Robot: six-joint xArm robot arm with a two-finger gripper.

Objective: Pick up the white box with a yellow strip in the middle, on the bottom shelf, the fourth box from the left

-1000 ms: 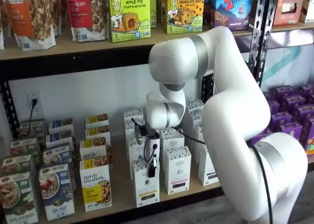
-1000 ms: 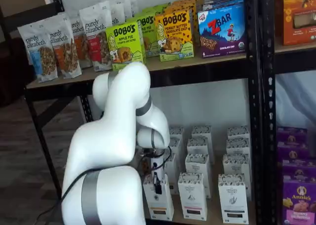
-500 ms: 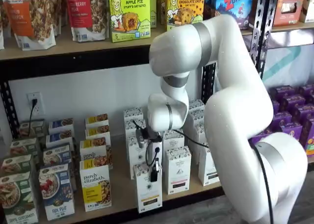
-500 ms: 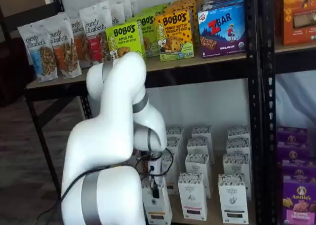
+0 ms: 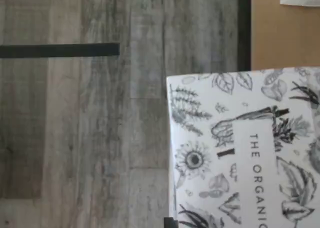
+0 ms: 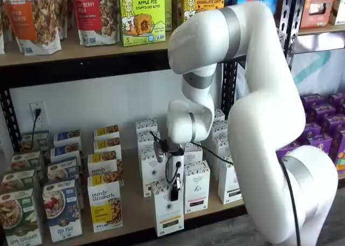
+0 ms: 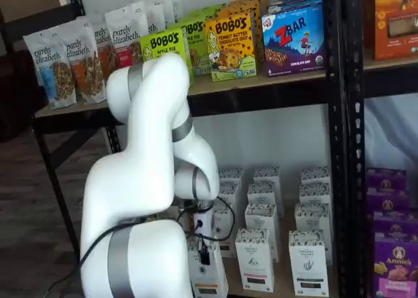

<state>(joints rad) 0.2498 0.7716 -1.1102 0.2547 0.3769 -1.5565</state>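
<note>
The white box (image 5: 245, 148) fills much of the wrist view, its printed top partly over wood floor beyond the shelf's black beam. In both shelf views the gripper (image 6: 174, 193) is clamped on it at the bottom shelf (image 6: 135, 211) front edge. Withdrawal appears underway; next needs a clear, steady retreat.

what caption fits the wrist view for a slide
Tall white carton with black botanical print on top, past the black-edged tan wooden shelf, above grey plank floor.

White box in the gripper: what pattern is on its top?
Black botanical line drawings, leaves and flowers, on white; the white box shows it best in the wrist view.
</note>
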